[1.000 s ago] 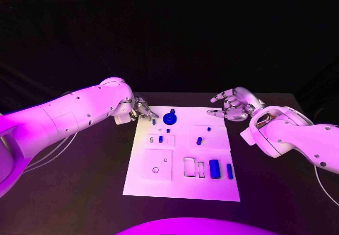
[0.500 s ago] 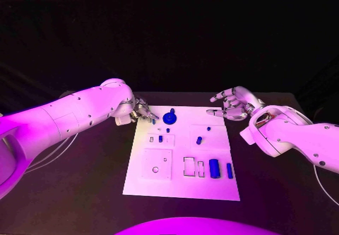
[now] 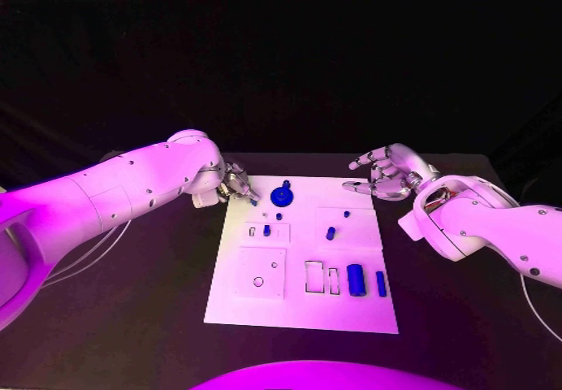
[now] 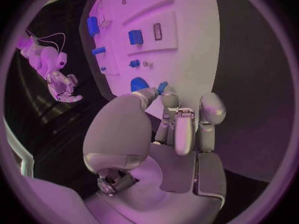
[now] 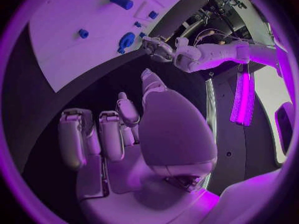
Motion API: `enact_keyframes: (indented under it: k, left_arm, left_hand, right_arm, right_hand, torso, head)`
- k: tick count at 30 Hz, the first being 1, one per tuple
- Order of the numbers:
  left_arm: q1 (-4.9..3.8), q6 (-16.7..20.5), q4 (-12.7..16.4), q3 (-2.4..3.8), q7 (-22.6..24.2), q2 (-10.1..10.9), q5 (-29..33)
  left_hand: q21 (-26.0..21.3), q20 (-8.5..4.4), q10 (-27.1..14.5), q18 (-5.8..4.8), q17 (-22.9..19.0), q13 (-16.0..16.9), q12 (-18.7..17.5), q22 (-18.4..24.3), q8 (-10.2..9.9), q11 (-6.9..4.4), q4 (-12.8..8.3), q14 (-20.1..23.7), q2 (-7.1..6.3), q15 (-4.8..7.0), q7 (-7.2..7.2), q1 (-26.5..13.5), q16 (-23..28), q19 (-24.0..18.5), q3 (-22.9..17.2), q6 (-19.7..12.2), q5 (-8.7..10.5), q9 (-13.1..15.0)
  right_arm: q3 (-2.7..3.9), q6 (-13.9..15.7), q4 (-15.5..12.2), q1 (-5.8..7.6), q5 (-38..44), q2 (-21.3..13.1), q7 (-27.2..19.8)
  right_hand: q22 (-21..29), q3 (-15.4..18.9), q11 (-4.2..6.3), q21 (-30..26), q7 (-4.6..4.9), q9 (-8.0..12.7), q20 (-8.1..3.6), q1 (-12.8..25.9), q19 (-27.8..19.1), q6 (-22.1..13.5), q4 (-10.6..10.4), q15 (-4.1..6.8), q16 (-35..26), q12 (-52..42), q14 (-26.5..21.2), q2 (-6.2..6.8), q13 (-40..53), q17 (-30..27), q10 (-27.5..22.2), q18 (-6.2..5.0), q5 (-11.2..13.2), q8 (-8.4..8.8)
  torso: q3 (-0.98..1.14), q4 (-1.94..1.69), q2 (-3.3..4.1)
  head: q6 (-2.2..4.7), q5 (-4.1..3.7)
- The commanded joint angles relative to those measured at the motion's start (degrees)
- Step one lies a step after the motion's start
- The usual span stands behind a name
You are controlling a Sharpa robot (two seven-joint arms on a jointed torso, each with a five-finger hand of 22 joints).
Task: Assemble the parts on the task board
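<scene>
The left hand (image 3: 235,185) sits at the far left corner of the task board (image 3: 302,313), thumb and fingertips pinching a small blue part (image 4: 162,87) right at the board's edge, just beside the round blue disc (image 3: 281,196). The right hand (image 3: 386,175) hovers off the far right corner over the black worktop (image 3: 140,325), fingers apart and loosely curled, holding nothing. More blue parts lie mid-board, with a blue cylinder (image 3: 356,279) and a slim blue bar (image 3: 381,283) nearer the robot.
</scene>
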State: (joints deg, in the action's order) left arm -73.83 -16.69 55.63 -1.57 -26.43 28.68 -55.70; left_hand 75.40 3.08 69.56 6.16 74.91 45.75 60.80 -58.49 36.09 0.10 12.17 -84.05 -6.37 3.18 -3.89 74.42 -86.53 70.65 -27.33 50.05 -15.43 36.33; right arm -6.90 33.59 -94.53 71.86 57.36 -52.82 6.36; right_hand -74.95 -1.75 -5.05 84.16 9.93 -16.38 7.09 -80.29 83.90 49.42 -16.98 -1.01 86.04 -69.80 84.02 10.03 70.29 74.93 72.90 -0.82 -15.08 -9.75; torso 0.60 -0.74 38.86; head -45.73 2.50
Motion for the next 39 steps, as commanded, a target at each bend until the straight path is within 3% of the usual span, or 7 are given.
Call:
enact_keyframes:
  k: [1, 6, 17, 22, 30, 36, 39]
  left_arm:
    - [0.11, -0.24, 0.10, -0.04, 0.89, -0.08, 1.60]
    - [0.12, -0.20, 0.23, -0.04, 1.07, 0.14, 2.52]
    - [0.17, 0.48, 1.86, -0.03, 1.07, 1.85, 4.62]
    - [0.15, 1.65, 5.52, -0.02, 1.00, 4.52, 6.36]
    - [0.09, 3.17, 15.79, 0.04, 1.10, 11.29, 6.59]
    - [0.10, 3.92, 20.26, 0.02, 1.31, 13.50, 4.53]
    - [0.13, 4.38, 22.09, -0.08, 1.20, 14.16, 3.03]
  left_hand:
    - [0.26, -0.24, 0.19, 0.32, 7.86, -0.36, -0.17, -0.14, 1.45, -0.48, -2.25, -3.74, 0.04, 0.43, 0.05, 2.18, -0.31, -0.02, -4.54, -0.68, -0.28, 1.46]
    - [0.50, -0.05, 0.50, 0.28, 7.91, -0.80, -0.33, -0.49, 2.81, -0.23, -4.49, -3.76, -1.19, 0.22, -0.26, 0.79, -0.35, 0.03, -10.14, -1.30, -0.20, 2.72]
    - [0.92, -0.05, 1.23, 0.22, 8.42, -0.20, 0.31, -1.08, 3.83, -0.32, -7.14, -3.94, -2.53, 0.27, -0.28, -1.19, -0.61, 0.28, -14.70, -1.12, -0.71, 3.65]
    - [1.83, -0.28, 2.69, -0.06, 9.91, 0.84, 1.17, -2.64, 4.18, -0.62, -9.06, -4.47, -3.98, 0.53, -0.01, -3.11, -1.27, 1.33, -18.22, 0.05, -1.69, 3.89]
    - [2.80, -0.56, 4.11, -0.41, 10.77, 1.83, 1.85, -4.41, 4.17, -0.97, -10.38, -4.75, -5.01, 0.82, 0.35, -4.66, -1.63, 2.52, -20.22, 1.27, -3.41, 3.87]
    - [3.17, -0.66, 4.67, -0.54, 11.23, 2.28, 2.15, -5.09, 4.13, -1.10, -10.82, -4.89, -5.28, 0.91, 0.49, -5.18, -1.83, 2.96, -20.86, 1.77, -4.10, 3.84]
    - [3.30, -0.68, 4.80, -0.59, 11.33, 2.37, 2.21, -5.33, 4.12, -1.14, -10.92, -4.92, -5.30, 0.93, 0.52, -5.34, -1.88, 3.11, -21.07, 1.91, -4.27, 3.83]
  right_arm:
    - [0.02, -0.32, 0.00, -0.05, 0.23, 0.05, -0.51]
    - [0.02, -0.35, 0.04, -0.07, 0.23, 0.07, -0.52]
    - [0.02, -0.37, 0.10, -0.16, 0.22, 0.00, -0.53]
    - [0.02, -0.36, 0.08, -0.19, 0.22, -0.14, -0.52]
    - [0.00, -0.34, 0.12, -0.26, 0.20, -0.51, -0.45]
    - [-0.01, -0.38, 0.17, -0.47, 0.17, -0.52, -0.45]
    - [-0.02, -0.41, 0.19, -0.61, 0.14, -0.52, -0.45]
  right_hand:
    - [-11.91, 0.27, 0.03, -0.19, -0.03, 0.08, -0.49, 0.40, 3.26, 0.02, 0.16, 0.35, -0.37, 0.31, 3.73, -0.21, -0.05, 7.40, -0.34, -0.62, 0.17, -0.21]
    - [-11.92, 0.21, 0.04, -0.18, -0.04, 0.09, -0.50, 0.38, 3.27, 0.03, 0.15, 0.36, -0.34, 0.24, 3.76, -0.33, -0.03, 7.47, -0.30, -0.62, 0.11, -0.26]
    - [-11.93, 0.19, 0.04, -0.17, -0.04, 0.09, -0.50, 0.40, 3.28, 0.04, 0.15, 0.37, -0.36, 0.15, 3.76, -0.37, 0.05, 7.47, -0.22, -0.61, 0.05, -0.28]
    - [-11.93, 0.19, 0.04, -0.17, -0.04, 0.09, -0.50, 0.40, 3.28, 0.04, 0.15, 0.37, -0.36, 0.15, 3.76, -0.37, 0.05, 7.47, -0.22, -0.61, 0.05, -0.28]
    - [-11.94, 0.20, 0.05, -0.15, -0.05, 0.09, -0.51, 0.47, 3.30, 0.06, 0.13, 0.37, -0.37, 0.15, 3.76, -0.40, 0.01, 7.46, -0.23, -0.61, -0.03, -0.32]
    - [-11.94, 0.20, 0.05, -0.15, -0.05, 0.09, -0.51, 0.47, 3.30, 0.06, 0.13, 0.37, -0.37, 0.15, 3.76, -0.40, 0.01, 7.46, -0.23, -0.61, -0.03, -0.32]
    - [-11.94, 0.20, 0.05, -0.15, -0.05, 0.09, -0.51, 0.47, 3.30, 0.06, 0.13, 0.37, -0.37, 0.15, 3.76, -0.40, 0.01, 7.46, -0.23, -0.61, -0.03, -0.32]
  torso:
    - [0.00, -0.01, -0.01]
    - [-0.01, -0.06, -0.05]
    - [-0.01, -0.09, -0.13]
    - [-0.02, -0.11, -0.16]
    - [-0.01, -0.26, -0.25]
    - [-0.05, -0.55, -0.35]
    - [0.00, -0.31, -0.22]
  head:
    - [-0.09, -0.03]
    - [-0.11, 0.02]
    - [0.03, 0.20]
    - [0.04, 0.35]
    - [-0.13, 0.61]
    - [-0.39, 0.70]
    - [-0.39, 1.04]
